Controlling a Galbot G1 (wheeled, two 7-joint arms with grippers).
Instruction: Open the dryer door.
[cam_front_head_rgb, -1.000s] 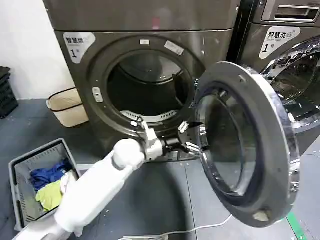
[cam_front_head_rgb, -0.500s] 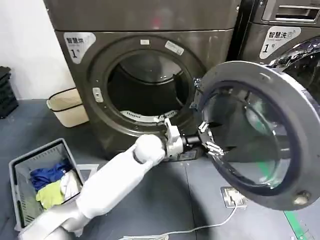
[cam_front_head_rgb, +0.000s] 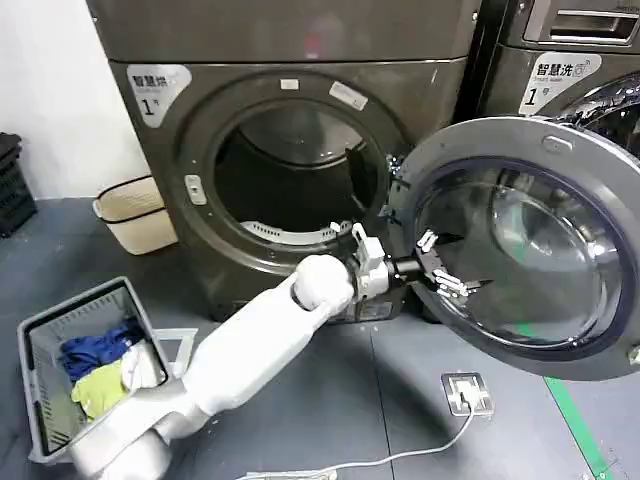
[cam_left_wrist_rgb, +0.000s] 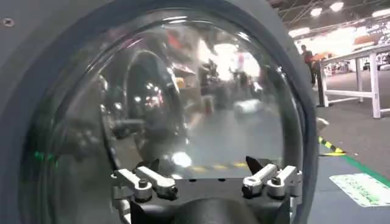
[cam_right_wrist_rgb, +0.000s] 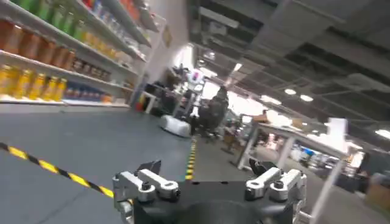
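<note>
The left gripper (cam_front_head_rgb: 440, 262) sat just right of the frame's centre in the head view, its fingers spread wide and holding nothing, the tips pressed against or just short of the inner glass of the dryer door (cam_front_head_rgb: 520, 245); I could not tell whether they truly touched. In the left wrist view the same gripper (cam_left_wrist_rgb: 207, 182) showed at the bottom edge, both fingers parted, facing the door's domed window (cam_left_wrist_rgb: 183, 91). Behind the gripper the white left arm (cam_front_head_rgb: 260, 340) ran down toward the lower left of the frame.

The door filled the right half of the head view, swung far out from the dryer (cam_front_head_rgb: 290, 150) on its right-hand hinge, leaving the round drum opening (cam_front_head_rgb: 285, 170) at upper centre fully exposed. By that showing the task looked nearly or wholly done; at most a last push outward and a withdrawal of the arm remained.

The right gripper (cam_right_wrist_rgb: 207, 182) hung idle with its fingers apart, pointed at the room beyond.
</note>
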